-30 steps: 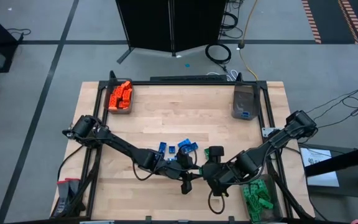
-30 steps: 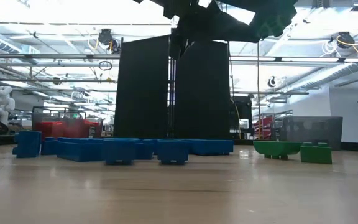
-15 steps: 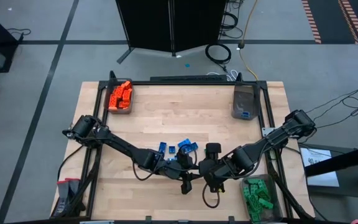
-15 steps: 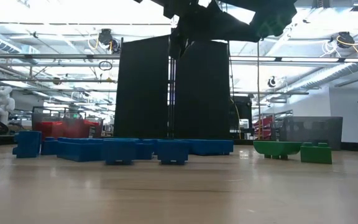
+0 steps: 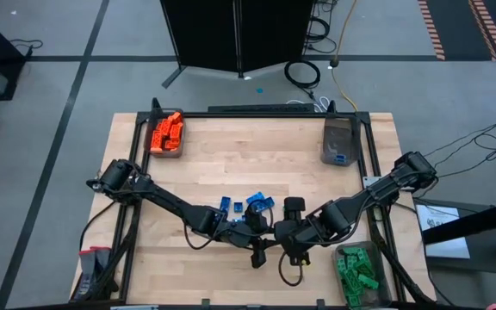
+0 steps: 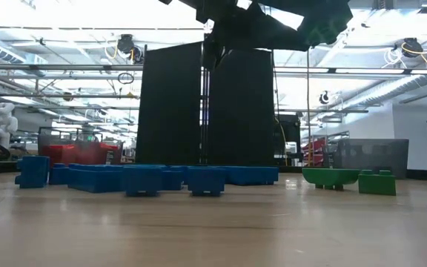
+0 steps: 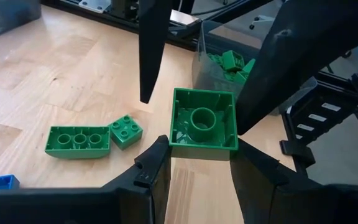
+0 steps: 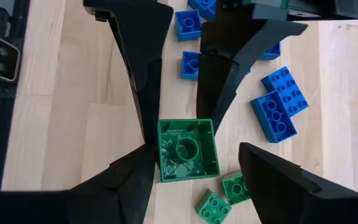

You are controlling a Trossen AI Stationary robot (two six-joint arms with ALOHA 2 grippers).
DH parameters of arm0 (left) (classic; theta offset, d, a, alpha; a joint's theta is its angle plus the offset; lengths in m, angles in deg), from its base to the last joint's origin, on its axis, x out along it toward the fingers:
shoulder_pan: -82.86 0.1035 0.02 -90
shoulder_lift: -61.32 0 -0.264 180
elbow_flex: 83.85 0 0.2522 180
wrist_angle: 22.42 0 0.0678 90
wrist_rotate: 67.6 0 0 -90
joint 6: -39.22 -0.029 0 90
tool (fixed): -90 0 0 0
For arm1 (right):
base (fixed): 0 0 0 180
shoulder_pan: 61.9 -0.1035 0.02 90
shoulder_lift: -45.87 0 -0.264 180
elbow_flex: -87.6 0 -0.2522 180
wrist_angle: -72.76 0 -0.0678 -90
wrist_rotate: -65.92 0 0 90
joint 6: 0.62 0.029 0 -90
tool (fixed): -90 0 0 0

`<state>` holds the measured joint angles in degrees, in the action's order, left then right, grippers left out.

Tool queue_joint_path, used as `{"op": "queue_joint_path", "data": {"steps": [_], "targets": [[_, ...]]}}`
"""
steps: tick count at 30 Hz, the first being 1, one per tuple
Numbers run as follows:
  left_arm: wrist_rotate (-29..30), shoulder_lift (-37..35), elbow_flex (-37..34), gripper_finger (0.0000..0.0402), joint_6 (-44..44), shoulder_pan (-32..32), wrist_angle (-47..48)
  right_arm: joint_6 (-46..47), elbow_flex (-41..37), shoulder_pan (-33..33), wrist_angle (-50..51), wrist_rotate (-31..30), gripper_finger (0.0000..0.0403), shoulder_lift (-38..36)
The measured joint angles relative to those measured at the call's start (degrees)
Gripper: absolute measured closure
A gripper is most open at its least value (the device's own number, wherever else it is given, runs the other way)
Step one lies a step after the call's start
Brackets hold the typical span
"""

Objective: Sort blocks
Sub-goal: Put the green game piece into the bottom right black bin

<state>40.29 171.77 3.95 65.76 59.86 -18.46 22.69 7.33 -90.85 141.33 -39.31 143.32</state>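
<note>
My left gripper [image 7: 201,152] is shut on a square green block [image 7: 204,124], held above the table near its middle front. My right gripper [image 8: 194,168] is open, one finger on each side of the same block: one finger [image 8: 138,171] stands against the block's side, and the other [image 8: 260,171] is clearly apart from it. I cannot tell whether the near finger touches. Two green blocks [image 7: 78,141] lie on the wood below. Blue blocks [image 5: 252,204] lie just beyond the grippers. My left gripper pinches the green block by two opposite side walls [image 7: 174,144] between its two fingers, at the edge nearest the wrist. The fingers come slanting down from the table's left. The block is lifted clear of the table, with its hollow underside [image 8: 185,149] turned upward.
A bin of orange blocks [image 5: 167,133] stands at the far left corner. A grey bin [image 5: 337,142] with blue blocks stands far right, and a bin of green blocks [image 5: 356,269] near right. In the low view, blue blocks [image 6: 143,178] and green blocks [image 6: 376,182] lie on the table.
My right gripper has moved a little toward the table's left, closer to my left gripper and the green block it holds. My left arm has kept still.
</note>
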Motion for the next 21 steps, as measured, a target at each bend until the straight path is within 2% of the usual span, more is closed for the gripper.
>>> {"op": "queue_joint_path", "data": {"steps": [11,15,21], "targets": [[0.72,0.06,-0.06,0.0265,-0.37,0.04,0.01,1.05,-1.59,0.09,-0.69,0.89,0.0233,-0.04],[0.68,0.15,-0.11,0.0265,-0.35,0.00,0.19,1.11,-2.91,0.20,-1.70,3.09,0.0249,-0.09],[0.73,0.15,-0.11,0.0265,-0.28,-0.02,0.18,0.89,-3.13,0.18,-3.10,3.47,0.0295,-0.11]]}}
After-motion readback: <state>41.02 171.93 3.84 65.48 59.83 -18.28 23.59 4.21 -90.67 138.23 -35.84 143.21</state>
